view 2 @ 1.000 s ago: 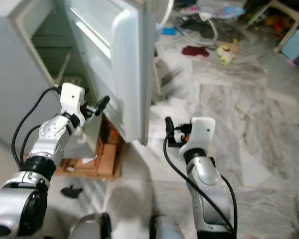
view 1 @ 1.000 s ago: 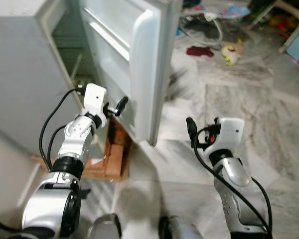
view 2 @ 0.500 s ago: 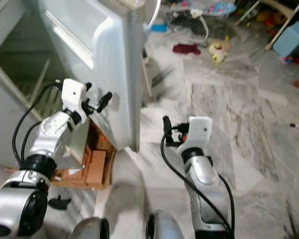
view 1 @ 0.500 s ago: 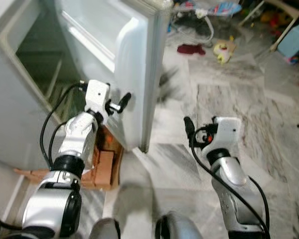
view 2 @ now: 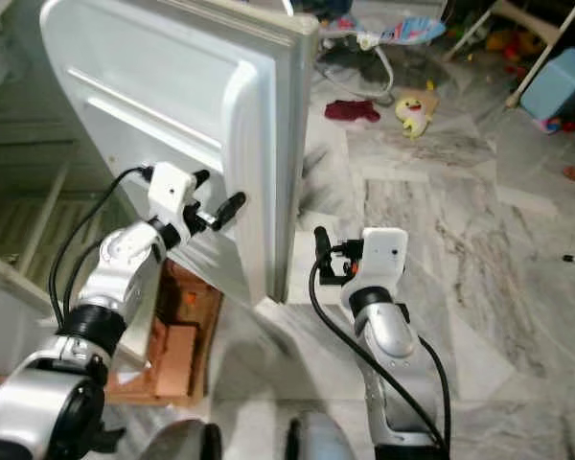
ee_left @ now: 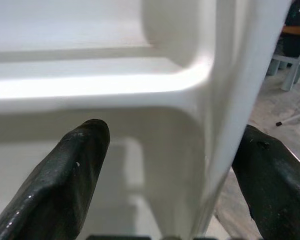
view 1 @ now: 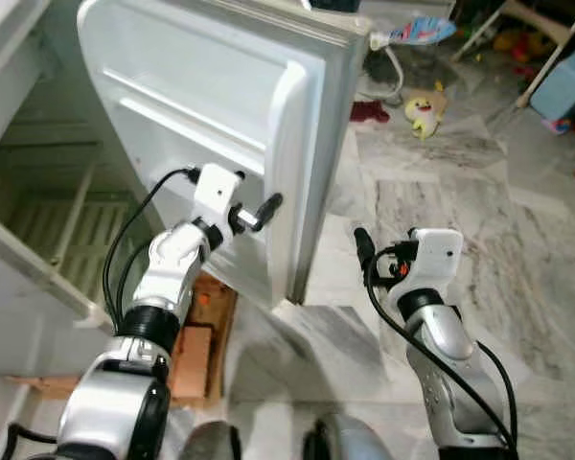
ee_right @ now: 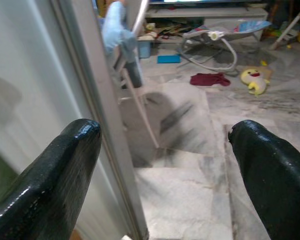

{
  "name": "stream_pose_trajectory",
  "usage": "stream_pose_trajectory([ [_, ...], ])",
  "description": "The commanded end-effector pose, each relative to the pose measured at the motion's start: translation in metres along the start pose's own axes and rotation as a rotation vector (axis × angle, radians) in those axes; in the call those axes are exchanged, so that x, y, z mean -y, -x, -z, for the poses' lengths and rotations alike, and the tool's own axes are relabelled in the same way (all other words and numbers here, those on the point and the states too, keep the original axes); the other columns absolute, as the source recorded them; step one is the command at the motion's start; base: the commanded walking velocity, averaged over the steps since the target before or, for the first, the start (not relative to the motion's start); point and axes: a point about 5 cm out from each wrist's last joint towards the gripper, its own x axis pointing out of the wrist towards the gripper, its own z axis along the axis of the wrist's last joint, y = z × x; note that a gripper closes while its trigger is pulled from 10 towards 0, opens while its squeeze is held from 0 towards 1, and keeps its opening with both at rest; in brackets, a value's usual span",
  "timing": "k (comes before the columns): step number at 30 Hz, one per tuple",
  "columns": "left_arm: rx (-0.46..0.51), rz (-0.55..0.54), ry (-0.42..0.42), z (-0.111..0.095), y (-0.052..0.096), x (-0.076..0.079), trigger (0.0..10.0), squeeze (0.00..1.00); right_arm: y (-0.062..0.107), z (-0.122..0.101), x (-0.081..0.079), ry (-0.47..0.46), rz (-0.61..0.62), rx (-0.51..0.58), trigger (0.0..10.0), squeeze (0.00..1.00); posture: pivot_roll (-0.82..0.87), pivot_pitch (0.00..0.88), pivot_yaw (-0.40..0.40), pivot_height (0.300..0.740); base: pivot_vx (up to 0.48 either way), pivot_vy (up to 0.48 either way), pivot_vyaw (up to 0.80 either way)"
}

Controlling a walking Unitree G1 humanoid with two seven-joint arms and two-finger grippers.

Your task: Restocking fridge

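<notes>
Fridge door [view 1: 220, 125] stands wide open, shelves bare. Left gripper [view 1: 259, 206] is inside the door's edge w/ fingers spread, gripping nothing. Right gripper [view 1: 362, 247] also open, empty, in mid-air. Door-opening step, probably; next needs stock fetched, none in view.

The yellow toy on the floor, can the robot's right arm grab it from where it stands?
Probably not. The yellow toy lies far off across the marble floor, while the right gripper hangs open beside the fridge door. Nothing blocks it; it just looks too far.
</notes>
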Motion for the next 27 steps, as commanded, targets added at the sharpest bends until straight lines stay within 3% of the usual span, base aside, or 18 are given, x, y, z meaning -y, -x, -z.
stream_pose_trajectory([
  [1,0.008,0.004,-0.033,-0.006,-0.006,0.003,10.0,0.00,0.002,0.001,0.008,0.010,0.030,-0.004,10.0,0.00,-0.11,0.113,-0.024,0.740,0.458,0.000,0.00],
  [8,-0.009,-0.178,-0.036,-0.004,0.007,-0.020,10.0,0.00,0.002,0.002,0.007,0.012,0.035,-0.003,10.0,0.00,-0.11,0.110,-0.021,0.740,0.125,0.000,0.00],
  [10,-0.022,-0.270,-0.025,0.000,0.022,-0.035,10.0,0.00,0.002,0.003,0.008,0.013,0.038,-0.006,10.0,0.00,-0.10,0.109,-0.023,0.740,0.000,0.000,0.00],
  [13,-0.038,-0.323,-0.033,0.006,0.042,-0.046,10.0,0.00,0.001,0.005,0.007,0.013,0.035,-0.011,10.0,0.00,-0.08,0.110,-0.027,0.740,0.000,0.000,0.00],
  [18,-0.048,-0.323,-0.025,0.010,0.062,-0.046,10.0,0.00,-0.002,0.006,0.005,0.016,0.025,-0.012,10.0,0.00,-0.07,0.108,-0.031,0.740,0.065,0.000,0.00],
  [22,-0.073,-0.335,-0.026,0.015,0.079,-0.041,10.0,0.00,-0.002,0.007,0.005,0.013,0.022,-0.017,10.0,0.00,-0.07,0.108,-0.034,0.740,0.321,-0.352,0.00],
  [27,-0.079,-0.327,-0.023,0.015,0.079,-0.036,10.0,0.00,-0.002,0.008,0.004,0.017,0.017,-0.019,10.0,0.00,-0.07,0.109,-0.035,0.740,0.300,-0.371,0.00],
])
